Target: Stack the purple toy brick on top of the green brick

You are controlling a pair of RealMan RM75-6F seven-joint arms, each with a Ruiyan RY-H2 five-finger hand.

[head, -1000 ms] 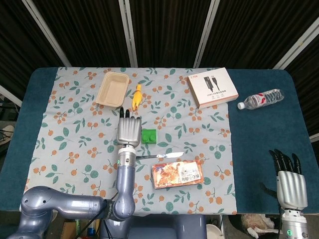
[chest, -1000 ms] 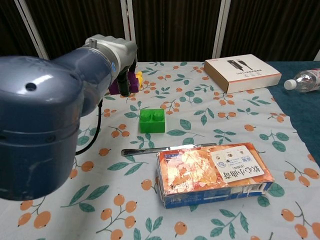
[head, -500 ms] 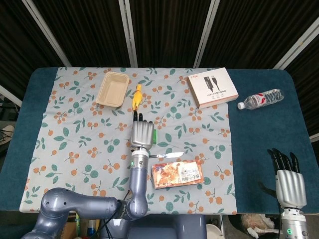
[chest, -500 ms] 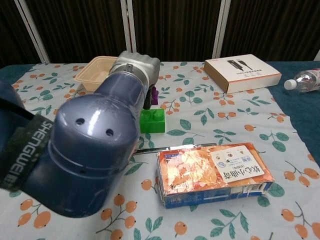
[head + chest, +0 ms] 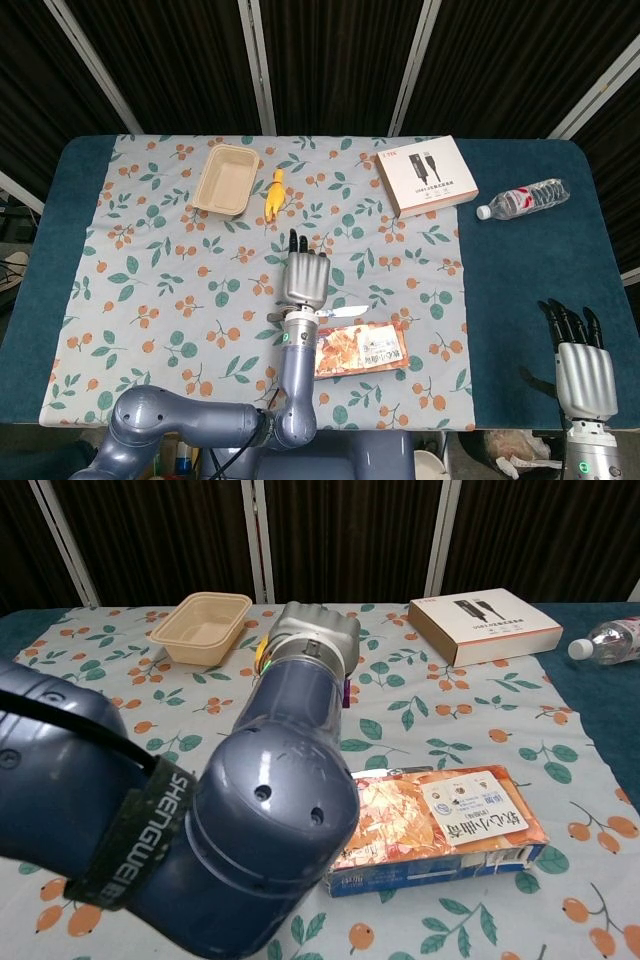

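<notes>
Head view. Left hand [image 5: 305, 277] seen from its back, over the floral cloth [image 5: 150, 260] at mid-table, just above the knife [image 5: 340, 311] and the snack packet [image 5: 357, 349]. It hides the green brick entirely. The purple brick cannot be made out here; whether the hand pinches it cannot be told from this angle. Half a second ago the hand sat further left with a green edge showing at its right side; now it has shifted right and the green is gone from sight. Right hand [image 5: 583, 372] low at the right, over the blue table cover [image 5: 530, 270], fingers straight and slightly spread, holding nothing; unchanged. Tray [image 5: 225, 179], yellow toy [image 5: 271, 192], cable box [image 5: 427, 176] and bottle [image 5: 523, 200] along the far side, unmoved.

Chest view. The left arm fills much of the frame's left half and blocks the green brick, plain to see half a second ago. Only a thin purple sliver [image 5: 346, 692] shows at the right edge of the left hand [image 5: 310, 635], held up close under it, near the middle of the cloth; shape and studs not readable. A yellow-green sliver shows at the wrist's left edge; unclear what it belongs to. Snack packet partly covered by the arm. Right hand out of frame.
</notes>
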